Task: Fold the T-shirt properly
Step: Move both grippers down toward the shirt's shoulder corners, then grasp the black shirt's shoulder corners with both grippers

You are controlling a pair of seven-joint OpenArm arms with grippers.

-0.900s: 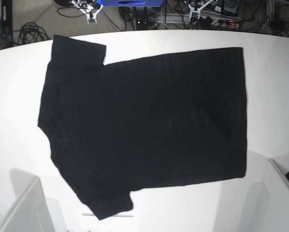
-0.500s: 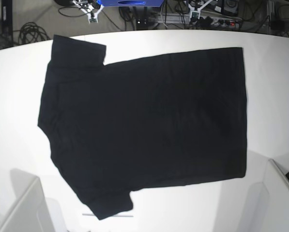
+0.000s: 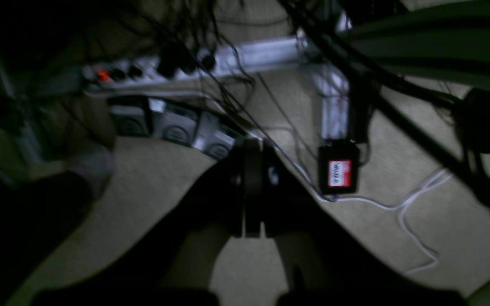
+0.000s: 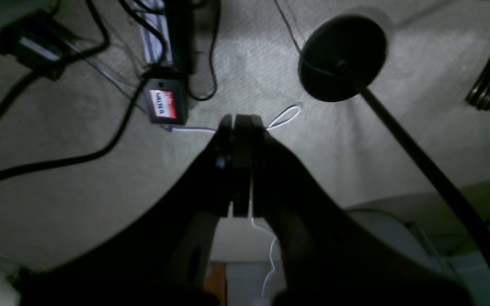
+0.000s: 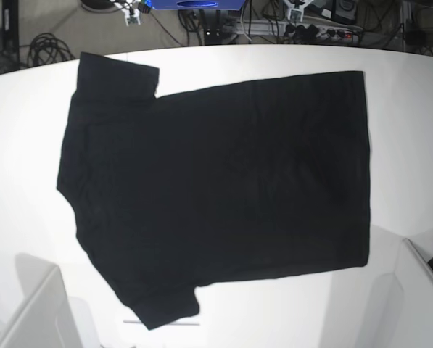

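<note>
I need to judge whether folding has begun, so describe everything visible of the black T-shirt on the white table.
The large black short-sleeved cloth T-shirt lies spread flat and unfolded on the white table, plain side up, with no print showing. Its collar end points to the base view's left and its straight hem to the right. One sleeve sticks out at the far left, the other at the near left. The cloth looks smooth with faint wrinkles. Only the table touches it.

Plain black T-shirt on a white table — black grippers, beige carpet.
</note>
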